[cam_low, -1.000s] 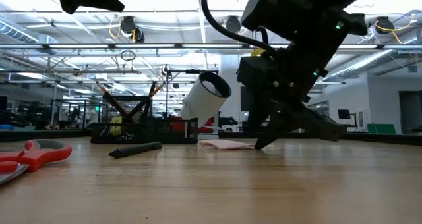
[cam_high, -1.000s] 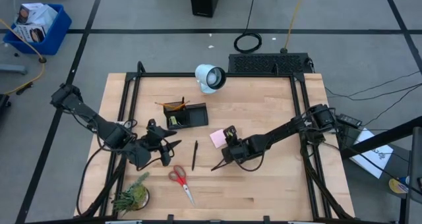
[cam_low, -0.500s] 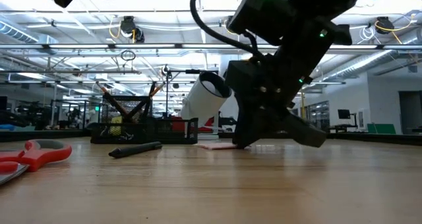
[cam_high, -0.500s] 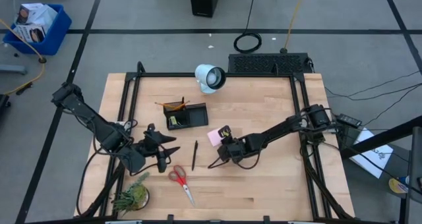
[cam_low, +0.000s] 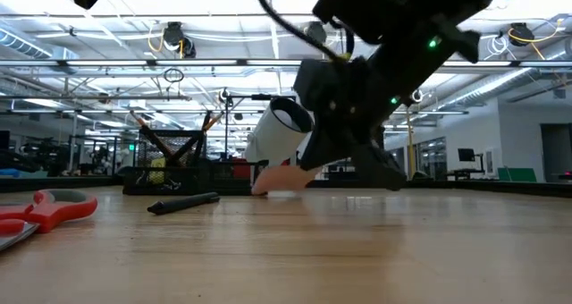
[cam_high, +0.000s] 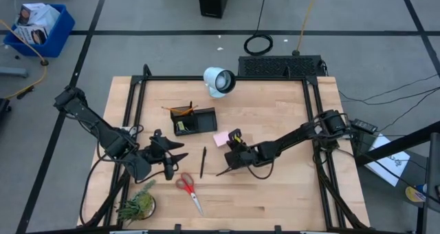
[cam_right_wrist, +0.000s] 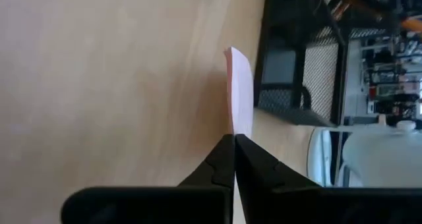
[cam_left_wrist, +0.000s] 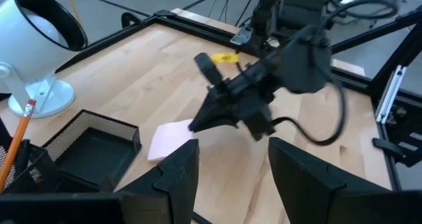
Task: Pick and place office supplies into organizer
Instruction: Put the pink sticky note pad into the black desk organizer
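Note:
The pink sticky-note pad [cam_high: 220,138] is at the table's middle, just right of the black organizer [cam_high: 196,122], which holds orange pencils [cam_high: 180,110]. My right gripper [cam_high: 227,145] is shut on the pad. A black pen [cam_high: 203,162] and red-handled scissors [cam_high: 188,190] lie flat on the wood nearer the front. My left gripper [cam_high: 172,155] hovers open above the table left of the pen, with nothing between its fingers [cam_left_wrist: 178,178]. My right gripper pinches the pad's edge [cam_right_wrist: 233,130] between its two shut fingertips [cam_left_wrist: 198,122]. It comes slanting down from the table's right side. The pad [cam_low: 279,179] is tilted, its held end raised. Its other end [cam_low: 256,190] is low by the table; whether it touches, I cannot tell.
A white lamp-like cylinder [cam_high: 218,81] stands behind the organizer, and a green plant [cam_high: 137,205] at the front left corner. A black frame rail [cam_high: 137,103] borders the table. Bare wood lies at the front right.
My right gripper has slid toward the table's left and far side, tipped up and taken hold of the pink pad. The pad lay flat on the wood before. Now it is tilted with its held end raised, and has shifted closer to the organizer.

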{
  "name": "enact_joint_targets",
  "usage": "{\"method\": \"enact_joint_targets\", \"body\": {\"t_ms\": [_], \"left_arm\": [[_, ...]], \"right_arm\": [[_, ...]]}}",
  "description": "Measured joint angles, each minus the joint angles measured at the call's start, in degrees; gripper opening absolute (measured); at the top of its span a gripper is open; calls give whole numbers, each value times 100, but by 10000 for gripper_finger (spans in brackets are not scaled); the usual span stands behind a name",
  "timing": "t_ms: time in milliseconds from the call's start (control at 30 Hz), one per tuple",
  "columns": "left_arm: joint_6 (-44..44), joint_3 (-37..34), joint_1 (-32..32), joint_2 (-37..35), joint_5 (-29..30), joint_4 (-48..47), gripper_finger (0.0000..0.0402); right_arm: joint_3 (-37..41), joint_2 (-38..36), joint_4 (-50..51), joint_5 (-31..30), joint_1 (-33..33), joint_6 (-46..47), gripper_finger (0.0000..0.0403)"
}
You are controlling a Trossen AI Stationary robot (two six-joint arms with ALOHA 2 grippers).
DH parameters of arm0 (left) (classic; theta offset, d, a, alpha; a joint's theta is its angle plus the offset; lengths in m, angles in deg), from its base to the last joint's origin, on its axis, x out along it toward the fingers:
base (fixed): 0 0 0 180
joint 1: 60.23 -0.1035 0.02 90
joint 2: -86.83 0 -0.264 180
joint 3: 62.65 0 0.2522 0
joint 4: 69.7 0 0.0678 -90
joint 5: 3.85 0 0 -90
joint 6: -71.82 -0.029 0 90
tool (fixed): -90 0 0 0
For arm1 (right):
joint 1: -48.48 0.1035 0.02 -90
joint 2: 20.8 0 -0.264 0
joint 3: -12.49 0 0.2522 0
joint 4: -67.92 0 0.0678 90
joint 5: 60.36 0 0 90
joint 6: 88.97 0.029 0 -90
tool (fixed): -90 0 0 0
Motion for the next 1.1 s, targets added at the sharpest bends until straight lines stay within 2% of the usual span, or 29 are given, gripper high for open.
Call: {"method": "enact_joint_targets", "body": {"t_ms": [167,233,467,600,767,900,1100], "left_arm": [[-56,0,2,0,-4,8,186],[-86,0,1,0,-4,9,186],[-150,0,2,2,-4,45,186],[-150,0,11,0,-5,45,186],[-160,0,15,1,-50,1,186],[-219,0,15,0,-52,-23,186],[-278,-1,11,2,-53,-1,186]], "right_arm": [[0,-222,-118,-204,264,-37,1],[0,-309,-276,-478,358,-67,0],[-7,-383,-1749,-1049,487,-1070,0],[-7,-383,-2167,-1053,253,-1076,0],[-11,-331,-2200,-967,-95,-848,0],[-71,-210,-2200,-610,-275,-920,0],[-620,277,-2179,-251,-512,-1202,0]]}}
